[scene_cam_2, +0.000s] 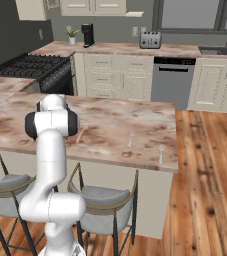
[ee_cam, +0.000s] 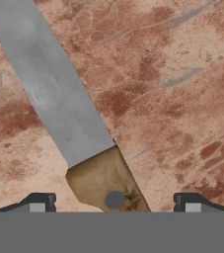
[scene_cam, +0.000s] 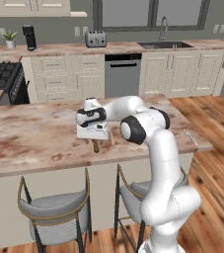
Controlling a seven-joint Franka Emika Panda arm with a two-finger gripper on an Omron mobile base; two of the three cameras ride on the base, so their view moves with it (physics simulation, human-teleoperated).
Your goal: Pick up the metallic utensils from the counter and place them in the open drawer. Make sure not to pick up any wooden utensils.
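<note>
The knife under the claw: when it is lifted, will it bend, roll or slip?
The knife probably stays stiff: a flat grey blade on a brown handle. Lying flat on the counter, it should not roll. Its smooth blade may slip.

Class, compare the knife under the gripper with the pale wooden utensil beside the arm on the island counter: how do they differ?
The knife has a grey blade and a brown handle; the wooden utensil is pale tan throughout. The knife lies directly beneath the gripper, between its spread fingertips; the wooden utensil lies apart from it. Both are slim and lie flat on the counter.
</note>
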